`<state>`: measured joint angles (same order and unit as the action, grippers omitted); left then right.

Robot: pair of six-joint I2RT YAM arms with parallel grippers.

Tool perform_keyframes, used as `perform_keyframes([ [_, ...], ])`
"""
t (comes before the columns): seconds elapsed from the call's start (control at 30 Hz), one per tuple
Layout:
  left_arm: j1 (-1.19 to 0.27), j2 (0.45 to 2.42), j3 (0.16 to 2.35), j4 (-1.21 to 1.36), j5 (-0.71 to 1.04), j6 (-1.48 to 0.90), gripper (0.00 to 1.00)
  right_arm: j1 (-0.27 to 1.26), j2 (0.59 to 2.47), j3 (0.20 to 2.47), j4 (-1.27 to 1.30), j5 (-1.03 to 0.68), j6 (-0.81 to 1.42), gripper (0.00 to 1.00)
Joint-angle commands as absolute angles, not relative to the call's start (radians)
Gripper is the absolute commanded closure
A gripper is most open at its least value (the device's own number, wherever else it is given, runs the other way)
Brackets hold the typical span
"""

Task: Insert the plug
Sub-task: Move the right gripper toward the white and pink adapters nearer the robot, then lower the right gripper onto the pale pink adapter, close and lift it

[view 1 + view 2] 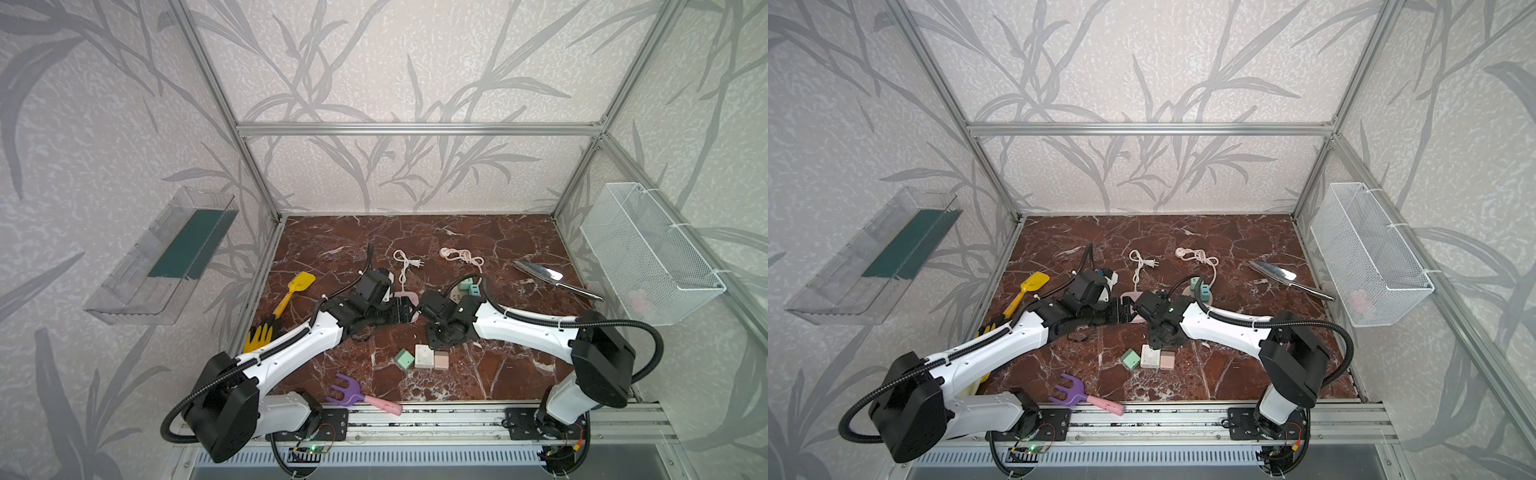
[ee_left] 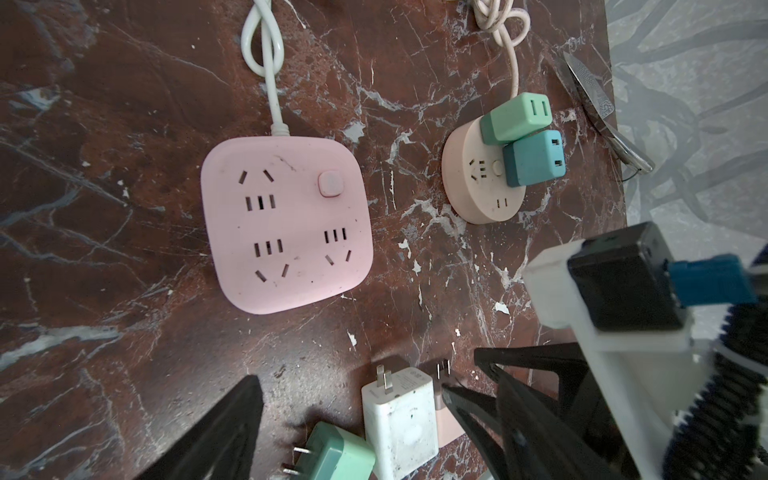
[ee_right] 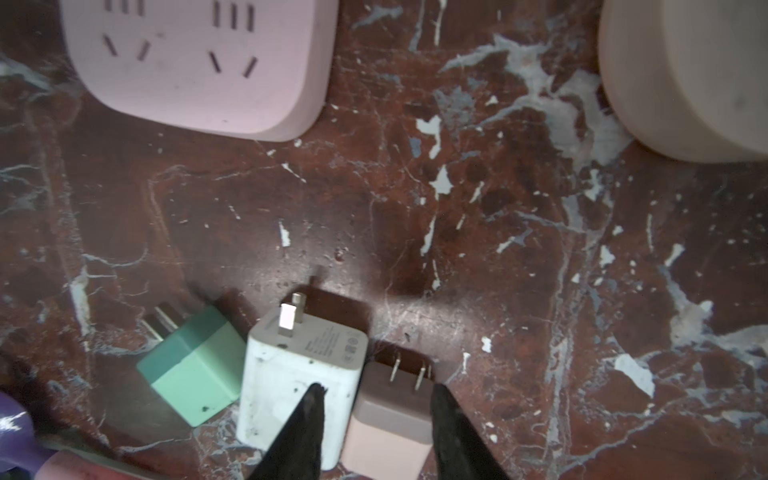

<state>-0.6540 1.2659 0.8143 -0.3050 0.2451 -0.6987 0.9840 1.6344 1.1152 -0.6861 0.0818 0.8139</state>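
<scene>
Right gripper: reaching down at the row of loose plugs near the table's front middle, straddling the pink plug with jaws partly spread.
Right fingers: crossing the white plug's corner on one side and running along the pink plug's outer edge on the other; not showing whether squeezing or merely flanking.
Pink plug: lying on the marble table at one end of the row, just beside the white plug, prongs pointing toward the power strips; not yet sitting in any socket.
White plug: lying in the middle of the row, prongs aiming the same way.
Mint plug: lying at the other end of the row, turned at an angle, one corner nearly meeting the white plug.
Pink power strip: lying flat behind the row, socket face turned up, white cord trailing off toward the back wall.
Round beige hub: sitting to the right of the pink strip in both top views, carrying a light-green adapter and a teal adapter plugged in side by side.
Left gripper: hovering over the pink strip, jaws gaping wide, gripping nothing.
Edges: yellow shovel lying at the left, purple rake lying at the front, metal-bladed tool lying at the right, below the wire basket hanging on the wall.
</scene>
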Motion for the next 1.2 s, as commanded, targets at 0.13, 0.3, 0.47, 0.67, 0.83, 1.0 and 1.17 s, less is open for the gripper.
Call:
perform_keyframes([
  [0.13,-0.652,1.213,0.823,-0.329,0.235,-0.693,0.14,1.011,1.634,1.133,-0.735,0.122,0.837,0.57],
  [0.3,-0.657,1.214,0.809,-0.331,0.231,-0.709,0.14,1.010,1.641,1.084,-0.680,0.098,0.847,0.57],
  [0.47,-0.660,1.209,0.783,-0.332,0.226,-0.726,0.14,1.011,1.674,1.070,-0.658,0.064,0.847,0.57],
  [0.67,-0.660,1.204,0.749,-0.311,0.231,-0.747,0.14,1.012,1.659,1.041,-0.669,0.060,0.870,0.57],
  [0.83,-0.660,1.203,0.750,-0.312,0.233,-0.745,0.15,1.017,1.600,0.998,-0.683,0.061,0.891,0.56],
  [1.0,-0.661,1.204,0.742,-0.307,0.233,-0.749,0.15,1.052,1.583,0.960,-0.691,0.054,0.917,0.56],
  [1.17,-0.661,1.188,0.732,-0.304,0.230,-0.754,0.15,1.065,1.601,0.953,-0.670,0.038,0.926,0.56],
])
